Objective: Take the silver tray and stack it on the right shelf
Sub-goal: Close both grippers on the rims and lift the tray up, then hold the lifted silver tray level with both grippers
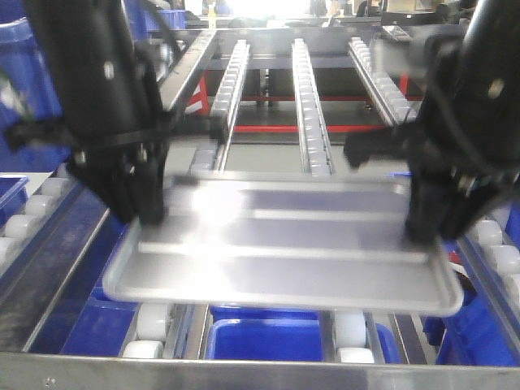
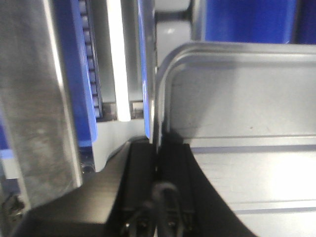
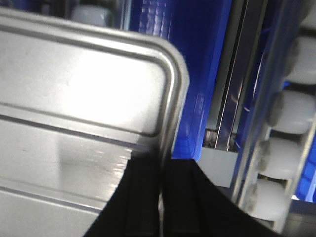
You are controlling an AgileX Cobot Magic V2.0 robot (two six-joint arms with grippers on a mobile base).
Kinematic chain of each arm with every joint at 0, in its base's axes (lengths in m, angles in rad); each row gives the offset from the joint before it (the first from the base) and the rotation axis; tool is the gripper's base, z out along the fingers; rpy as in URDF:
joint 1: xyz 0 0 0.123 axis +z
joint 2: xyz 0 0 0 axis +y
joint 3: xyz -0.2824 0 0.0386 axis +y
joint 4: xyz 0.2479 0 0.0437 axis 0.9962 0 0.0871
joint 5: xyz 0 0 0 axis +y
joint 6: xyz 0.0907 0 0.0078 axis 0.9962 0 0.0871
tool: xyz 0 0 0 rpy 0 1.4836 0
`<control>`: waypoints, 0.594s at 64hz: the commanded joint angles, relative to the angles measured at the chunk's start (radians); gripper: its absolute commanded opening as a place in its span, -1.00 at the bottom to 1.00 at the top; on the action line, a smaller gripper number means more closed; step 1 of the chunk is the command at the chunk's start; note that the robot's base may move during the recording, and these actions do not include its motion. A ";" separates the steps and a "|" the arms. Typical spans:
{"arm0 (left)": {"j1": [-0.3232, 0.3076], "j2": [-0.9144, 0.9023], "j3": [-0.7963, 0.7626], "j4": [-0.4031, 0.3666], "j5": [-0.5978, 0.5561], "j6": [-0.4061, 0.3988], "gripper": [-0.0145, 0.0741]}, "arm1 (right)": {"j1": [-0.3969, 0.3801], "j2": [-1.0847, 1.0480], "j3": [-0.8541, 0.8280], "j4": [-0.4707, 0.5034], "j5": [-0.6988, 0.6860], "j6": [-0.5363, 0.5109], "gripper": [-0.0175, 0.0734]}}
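Both short rims of the silver tray are clamped, one by the left pincer, one by the right pincer. Blue bins lie beneath them.

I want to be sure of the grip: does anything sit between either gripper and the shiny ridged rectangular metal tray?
Nothing visible does. The left gripper and right gripper each pinch a short-end rim of the shiny ridged silver tray.

Black left gripper; cables, seemingly
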State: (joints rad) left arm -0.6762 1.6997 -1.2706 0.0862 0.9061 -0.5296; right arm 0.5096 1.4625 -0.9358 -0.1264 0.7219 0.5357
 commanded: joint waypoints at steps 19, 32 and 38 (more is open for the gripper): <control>-0.089 -0.227 -0.062 0.091 0.061 -0.067 -0.88 | 0.000 -0.188 -0.170 -0.045 0.126 -0.027 -0.49; -0.093 -0.288 -0.113 0.140 0.095 -0.080 -0.88 | 0.000 -0.207 -0.170 -0.045 0.138 -0.027 -0.49; -0.093 -0.286 -0.121 0.155 0.117 -0.088 -0.88 | 0.000 -0.207 -0.170 -0.045 0.135 -0.027 -0.49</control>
State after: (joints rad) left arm -0.7631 1.4519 -1.3531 0.1929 1.0262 -0.6084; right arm 0.5096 1.2894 -1.0703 -0.1428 0.8914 0.5309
